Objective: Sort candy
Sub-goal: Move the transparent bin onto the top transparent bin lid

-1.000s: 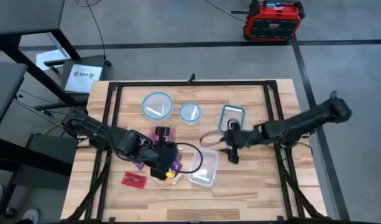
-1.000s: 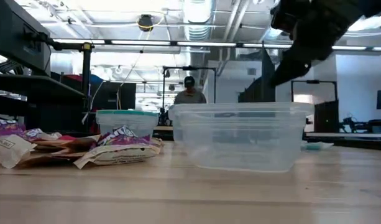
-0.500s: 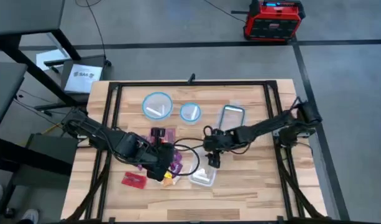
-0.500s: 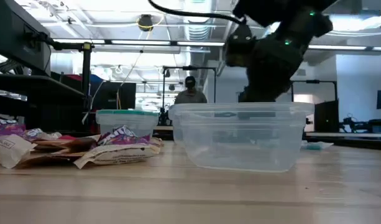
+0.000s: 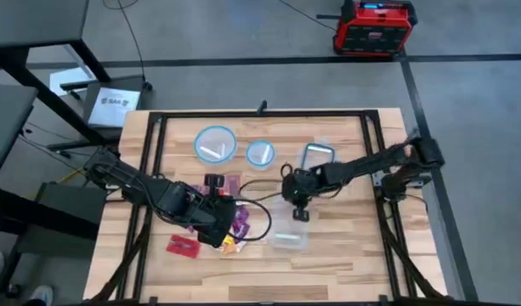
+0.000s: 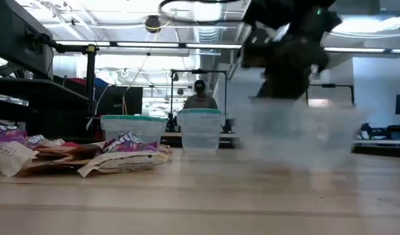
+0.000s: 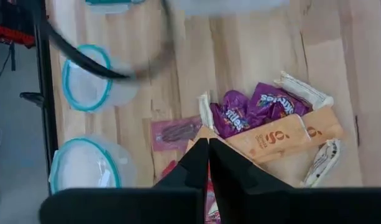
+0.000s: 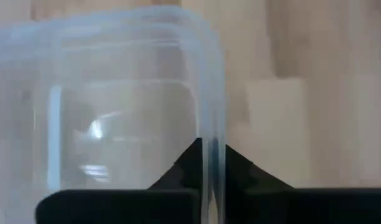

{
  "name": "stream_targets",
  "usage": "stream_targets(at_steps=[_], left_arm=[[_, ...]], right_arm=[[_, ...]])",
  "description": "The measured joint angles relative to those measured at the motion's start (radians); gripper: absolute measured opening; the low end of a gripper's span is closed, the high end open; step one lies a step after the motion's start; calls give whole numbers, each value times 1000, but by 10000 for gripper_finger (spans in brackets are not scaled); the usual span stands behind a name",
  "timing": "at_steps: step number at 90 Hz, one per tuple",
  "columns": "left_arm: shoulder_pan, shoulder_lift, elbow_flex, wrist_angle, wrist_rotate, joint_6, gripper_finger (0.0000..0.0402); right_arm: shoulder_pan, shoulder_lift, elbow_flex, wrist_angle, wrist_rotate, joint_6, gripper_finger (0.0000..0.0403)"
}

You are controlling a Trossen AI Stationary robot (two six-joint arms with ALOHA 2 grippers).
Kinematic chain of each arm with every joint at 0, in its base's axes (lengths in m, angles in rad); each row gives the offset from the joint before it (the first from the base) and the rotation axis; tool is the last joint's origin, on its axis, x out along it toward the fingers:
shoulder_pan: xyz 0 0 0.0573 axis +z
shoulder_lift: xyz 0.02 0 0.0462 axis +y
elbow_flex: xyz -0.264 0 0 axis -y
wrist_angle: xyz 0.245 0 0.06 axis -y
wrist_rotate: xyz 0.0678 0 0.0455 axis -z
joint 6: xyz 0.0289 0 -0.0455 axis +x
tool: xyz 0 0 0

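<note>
Right tool [image 8: 211,163] clamped on the rim of the clear rectangular tub [image 5: 288,240], desk [image 5: 345,268] centre. Left tool [image 7: 208,163] fingers together, over the candy [image 7: 265,118] pile at 8 o'clock; whether it pinches a wrapper, can't tell. Red packet [image 5: 183,246] lies near.

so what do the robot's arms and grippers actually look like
Both arms are dark, slim and jointed. A black cable loops off the left arm by its gripper. The right arm shows a small green light in the low view. The left gripper and right gripper have dark tapered fingers on a black bar.
</note>
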Motion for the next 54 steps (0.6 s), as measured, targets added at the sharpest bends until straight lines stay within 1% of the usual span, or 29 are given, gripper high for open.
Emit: stream_targets(at_steps=[6, 14, 24, 32, 41, 54], left_arm=[[0, 0, 0, -11, 0, 0, 0], [0, 0, 0, -13, 0, 19, 0], [9, 0, 0, -13, 0, 85, 0], [25, -1, 0, -17, 0, 115, 0], [48, -7, 0, -36, 0, 117, 0], [71, -15, 0, -44, 0, 124, 0]], right_arm=[[-70, -75, 0, -93, -1, -52, 3], [-201, -152, 0, -208, 22, -150, 2], [-387, -195, -1, -231, 64, -255, 2], [-521, -193, -1, -233, 61, -364, 1], [-647, -153, -1, -237, 4, -443, 1], [-753, -70, -1, -251, -63, -516, 4]])
